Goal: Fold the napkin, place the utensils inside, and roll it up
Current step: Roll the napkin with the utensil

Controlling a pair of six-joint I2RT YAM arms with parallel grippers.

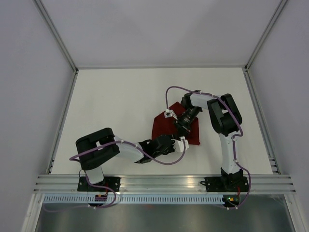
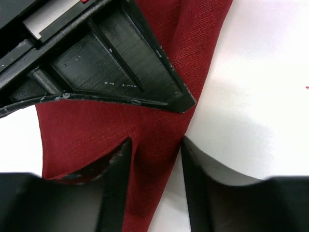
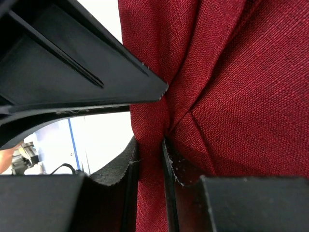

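Observation:
The dark red napkin [image 1: 161,126] lies crumpled and partly folded in the middle of the white table, with both grippers on it. My right gripper [image 1: 183,126] reaches in from the far right. In the right wrist view that gripper [image 3: 150,141] is shut on a pinched fold of the napkin [image 3: 241,87]. My left gripper [image 1: 179,143] sits at the cloth's near edge. In the left wrist view it [image 2: 157,141] stands open astride a pointed strip of napkin [image 2: 87,130], with bare table showing beside one finger. The utensils are out of view.
The white table [image 1: 116,106] is walled by white panels on three sides. An aluminium rail [image 1: 164,182] runs along the near edge with both arm bases on it. Purple cables [image 1: 169,162] loop off both arms above the cloth.

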